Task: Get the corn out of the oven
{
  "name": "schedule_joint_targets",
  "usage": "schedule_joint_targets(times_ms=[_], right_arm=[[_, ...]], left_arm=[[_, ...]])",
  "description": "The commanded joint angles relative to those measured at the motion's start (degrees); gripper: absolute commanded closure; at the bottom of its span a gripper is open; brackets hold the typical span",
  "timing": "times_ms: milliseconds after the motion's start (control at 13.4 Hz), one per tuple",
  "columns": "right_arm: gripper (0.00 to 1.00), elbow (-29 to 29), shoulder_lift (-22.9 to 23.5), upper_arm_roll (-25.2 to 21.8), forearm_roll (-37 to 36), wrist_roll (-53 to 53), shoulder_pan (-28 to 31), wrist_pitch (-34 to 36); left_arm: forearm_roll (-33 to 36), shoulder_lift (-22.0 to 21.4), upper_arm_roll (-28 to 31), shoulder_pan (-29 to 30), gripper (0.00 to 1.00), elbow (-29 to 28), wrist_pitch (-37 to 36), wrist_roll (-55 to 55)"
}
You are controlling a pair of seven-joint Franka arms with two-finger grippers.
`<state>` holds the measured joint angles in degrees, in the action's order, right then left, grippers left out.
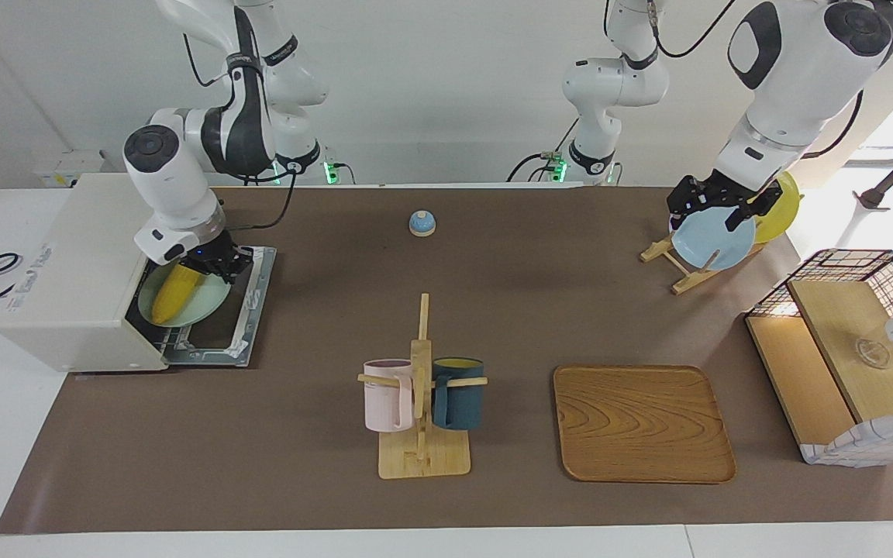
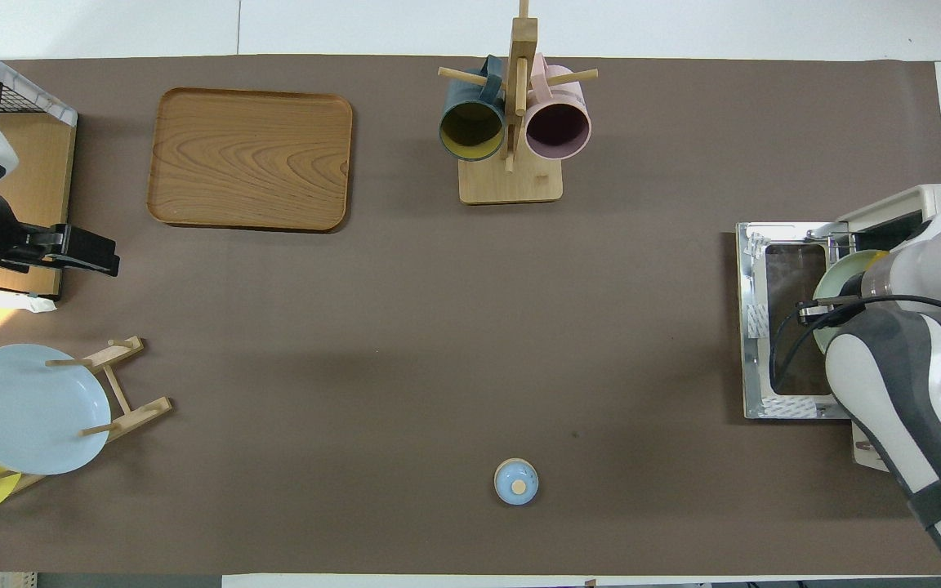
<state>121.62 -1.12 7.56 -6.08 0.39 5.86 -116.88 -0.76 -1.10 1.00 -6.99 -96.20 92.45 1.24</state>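
Observation:
The off-white oven (image 1: 67, 271) stands at the right arm's end of the table with its door (image 1: 249, 314) folded down open. Inside its mouth, a bright yellow corn (image 1: 171, 298) lies tilted on a pale green plate (image 1: 210, 306). My right gripper (image 1: 210, 265) reaches down into the oven mouth and is shut, empty, above the corn's upper end. In the overhead view the right arm (image 2: 895, 367) hides the corn; only the plate's edge (image 2: 834, 282) and the door (image 2: 789, 318) show. My left gripper (image 1: 714, 205) waits in the air by the plate rack.
A plate rack (image 1: 687, 271) holds a blue plate (image 1: 714, 240) and a yellow plate (image 1: 780, 205). A wire basket with wooden boards (image 1: 842, 349), a wooden tray (image 1: 640, 422), a mug stand with a pink mug and a dark blue mug (image 1: 419, 395) and a small blue knobbed lid (image 1: 422, 223) stand on the brown mat.

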Motion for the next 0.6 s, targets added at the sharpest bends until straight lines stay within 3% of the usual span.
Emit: schedule_joint_targets(times_ms=[0, 298, 521], right_arm=[[1.00, -5.2, 2.4, 0.3, -2.9, 9.3, -7.2, 3.4], [1.00, -14.6, 8.2, 0.3, -2.0, 26.7, -19.5, 8.9], [1.00, -20.3, 13.6, 0.5, -1.3, 38.4, -26.9, 8.8]], left_arm=[[0.9, -0.9, -0.1, 0.3, 0.00, -0.8, 0.6, 0.3], [0.8, -0.9, -0.1, 0.3, 0.00, -0.8, 0.6, 0.3], [0.8, -0.9, -0.1, 0.3, 0.00, -0.8, 0.6, 0.3]])
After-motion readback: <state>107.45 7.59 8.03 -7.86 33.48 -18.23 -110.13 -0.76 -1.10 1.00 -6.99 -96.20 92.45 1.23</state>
